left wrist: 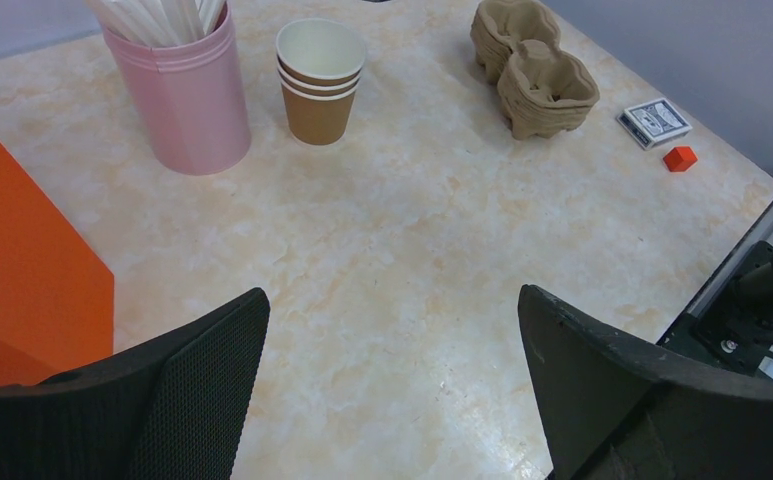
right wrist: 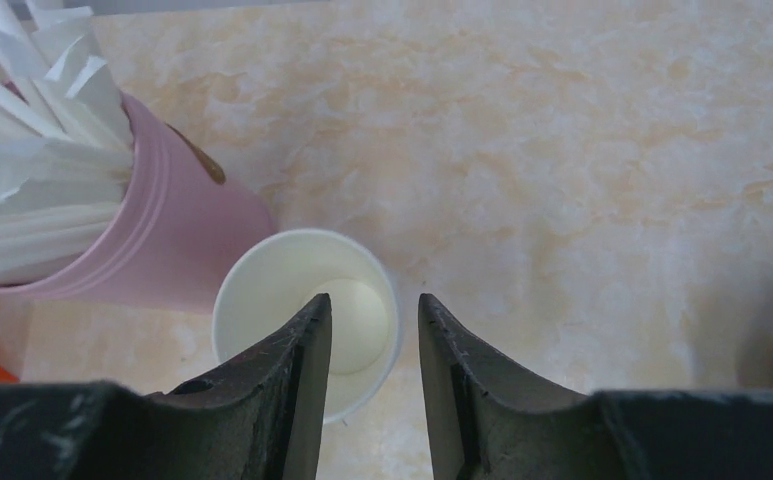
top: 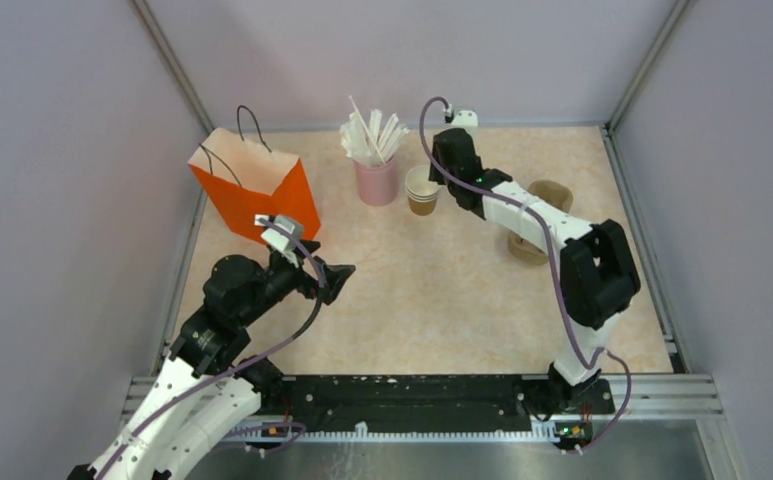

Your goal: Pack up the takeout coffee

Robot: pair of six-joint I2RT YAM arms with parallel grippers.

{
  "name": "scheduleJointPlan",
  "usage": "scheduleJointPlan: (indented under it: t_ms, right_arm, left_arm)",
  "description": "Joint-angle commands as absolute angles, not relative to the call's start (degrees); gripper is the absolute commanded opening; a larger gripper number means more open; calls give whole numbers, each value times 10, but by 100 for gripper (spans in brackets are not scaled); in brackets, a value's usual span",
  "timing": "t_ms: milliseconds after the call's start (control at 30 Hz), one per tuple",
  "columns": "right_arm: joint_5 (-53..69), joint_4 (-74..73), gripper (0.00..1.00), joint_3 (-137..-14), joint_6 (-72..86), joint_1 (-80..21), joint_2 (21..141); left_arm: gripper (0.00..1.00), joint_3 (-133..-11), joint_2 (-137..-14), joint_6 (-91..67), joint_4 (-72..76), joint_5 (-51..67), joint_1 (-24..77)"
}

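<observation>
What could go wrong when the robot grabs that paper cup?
The right end effector straddles the rim of the top cup in a stack of brown paper cups, so two nested cups might lift together. The thin rim could crumple if pinched hard. The pink straw cup stands close beside and might get bumped.
</observation>
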State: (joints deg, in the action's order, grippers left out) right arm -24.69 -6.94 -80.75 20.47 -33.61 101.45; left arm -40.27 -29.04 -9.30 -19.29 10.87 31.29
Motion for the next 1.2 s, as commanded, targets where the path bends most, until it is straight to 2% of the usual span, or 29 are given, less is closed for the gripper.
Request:
scheduleJointPlan:
  t_ms: [0,433,667,1167]
  right_arm:
    - [-227,-82,36,-868,190,-320,1055]
    - [-197,-107,31,-889,161,-305,1098]
    - [-201,-99,21,-879,153,-304,1099]
    - [-189,-102,19,-883,158,-299,1109]
  left_arm:
    - [99,-400,-289,-94,-164,123,313]
    - [99,-398,-288,-94,-161,131,314]
    - [99,-398,-290,-93,-161,126,313]
    - [99,-399,-292,-93,-161,121,313]
